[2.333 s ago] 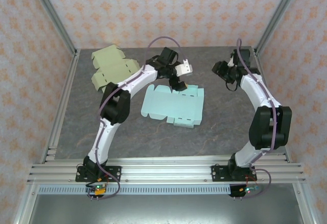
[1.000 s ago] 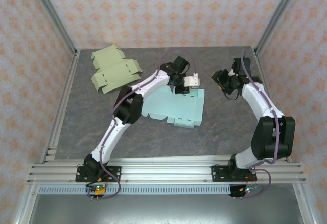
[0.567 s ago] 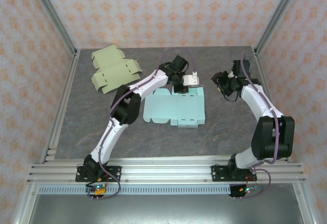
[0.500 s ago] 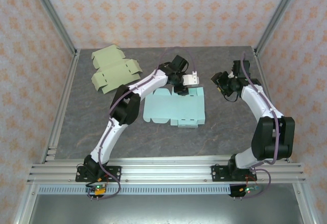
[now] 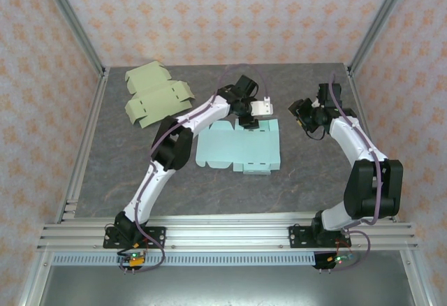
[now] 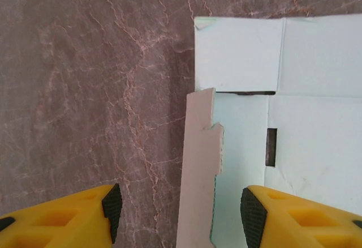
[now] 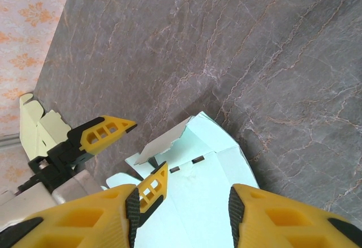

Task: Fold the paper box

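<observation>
Straddling the half-raised flap point(image 6: 199, 169) at the far edge of the pale blue box blank point(image 5: 237, 149), which lies flat in the middle of the desk point(image 5: 119, 173), the left hand point(image 6: 178, 205) stands apart, gripping nothing. Unsupported, that flap may sag flat, or a crooked pinch could drag the light sheet, since the right hand point(image 5: 306, 110), also apart and empty, hovers beside it rather than pinning it.

**Cropped Edges, Covered Card**

Left wrist view: the pale blue box blank point(image 6: 305, 146) runs off at 3 and 6 o'clock, its raised flap point(image 6: 199, 169) cut at 6. From above, the left gripper point(image 5: 246, 119) hides part of the blank's 12 o'clock edge.
</observation>
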Available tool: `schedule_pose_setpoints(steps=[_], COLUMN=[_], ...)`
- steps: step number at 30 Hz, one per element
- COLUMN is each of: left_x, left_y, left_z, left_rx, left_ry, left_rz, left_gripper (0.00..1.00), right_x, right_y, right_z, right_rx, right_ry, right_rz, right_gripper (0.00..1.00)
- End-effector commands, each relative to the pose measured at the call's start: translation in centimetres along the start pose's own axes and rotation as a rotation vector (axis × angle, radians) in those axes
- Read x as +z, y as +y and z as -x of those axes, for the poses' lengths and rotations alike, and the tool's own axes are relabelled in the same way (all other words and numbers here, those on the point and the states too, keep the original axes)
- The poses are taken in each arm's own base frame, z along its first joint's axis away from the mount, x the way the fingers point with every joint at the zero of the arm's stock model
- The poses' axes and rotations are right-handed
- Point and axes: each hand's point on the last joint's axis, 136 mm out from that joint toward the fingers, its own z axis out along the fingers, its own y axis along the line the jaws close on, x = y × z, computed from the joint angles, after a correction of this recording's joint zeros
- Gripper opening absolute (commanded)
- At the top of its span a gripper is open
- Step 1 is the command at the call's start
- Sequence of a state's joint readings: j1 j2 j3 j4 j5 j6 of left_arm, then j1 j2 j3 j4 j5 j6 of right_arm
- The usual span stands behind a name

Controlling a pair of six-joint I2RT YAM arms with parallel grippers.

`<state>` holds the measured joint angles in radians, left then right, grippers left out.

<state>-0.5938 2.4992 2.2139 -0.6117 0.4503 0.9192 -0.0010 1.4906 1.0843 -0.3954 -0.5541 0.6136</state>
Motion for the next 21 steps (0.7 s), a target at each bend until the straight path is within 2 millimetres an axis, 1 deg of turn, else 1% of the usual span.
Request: schedule_pose_setpoints(steps=[1,5,6,7,9,14,16,18,19,21], left_x=[0.8,1.4,1.6,1.7,2.0,1.2,0.8,0.3,-0.1,-1.0], left_y=[0.8,1.1,1.2,1.2,1.2,1.2,1.3,1.4,1.7,2.7], left_z=[-0.2,-1.3,-1.6,-1.7,-1.8,-0.6,-0.3,-0.1,-0.1,-0.1], left_rx=[0.028,0.037,0.036,0.034,0.024,-0.002,-0.005,-0.022,-0.047,-0.133], left_ry=[0.011,0.063,0.076,0.081,0.077,0.045,0.041,0.046,0.053,0.073], left_rz=[0.033,0.051,0.055,0.056,0.053,0.034,0.033,0.036,0.051,0.102], left_gripper=[0.61,0.60,0.59,0.53,0.36,0.09,0.05,0.04,0.00,0.00], right_x=[0.0,0.4,0.4,0.6,0.6,0.7,0.8,0.9,1.0,1.3], right_y=[0.2,0.0,0.0,0.0,0.2,0.2,0.2,0.1,0.1,0.2], right_z=[0.7,0.7,0.7,0.7,0.6,0.7,0.6,0.4,0.2,-0.2], right_rx=[0.007,0.022,0.026,0.027,0.024,0.032,0.037,0.049,0.064,0.113], right_ry=[-0.016,-0.017,-0.017,-0.011,-0.002,-0.004,0.008,0.020,0.030,0.058], right_rz=[0.005,0.000,0.001,0.003,0.008,0.010,0.007,-0.003,-0.009,-0.003], right_gripper=[0.47,0.46,0.45,0.43,0.41,0.37,0.37,0.37,0.37,0.40])
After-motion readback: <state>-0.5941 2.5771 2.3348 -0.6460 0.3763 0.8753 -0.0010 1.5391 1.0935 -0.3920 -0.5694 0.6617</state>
